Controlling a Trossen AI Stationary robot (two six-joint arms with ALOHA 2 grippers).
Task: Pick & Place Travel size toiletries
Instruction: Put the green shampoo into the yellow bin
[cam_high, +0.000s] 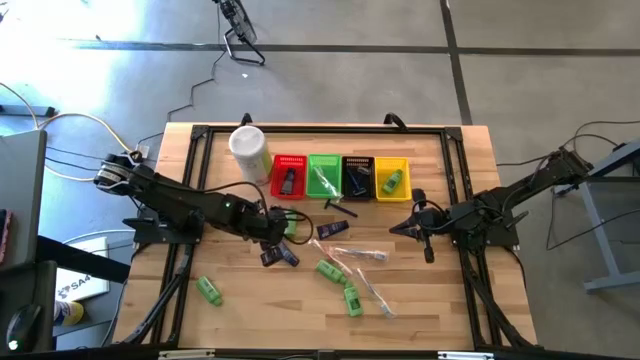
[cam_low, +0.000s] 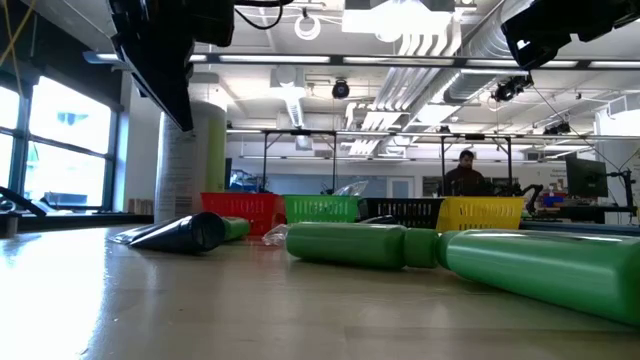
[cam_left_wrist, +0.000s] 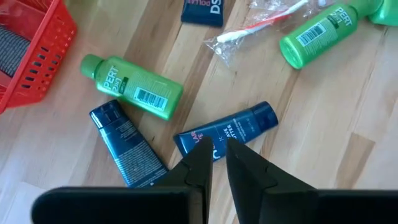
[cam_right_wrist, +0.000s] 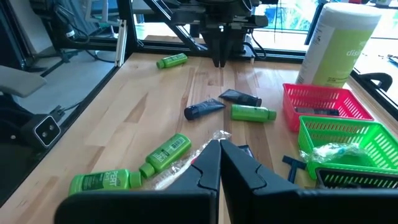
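Travel size toiletries lie loose on the wooden table: green bottles, navy tubes, clear-wrapped sticks and a razor. My left gripper hangs shut and empty above a navy tube. A second tube and a green bottle lie flat beside that tube. From across the table, my left gripper shows clear of the tabletop. My right gripper is shut, holds nothing, and waits above the table's right half.
Four small baskets stand in a row at the far edge: red, green, black, yellow, each with an item inside. A tall white canister stands left of them. A dark frame runs around the table's edges.
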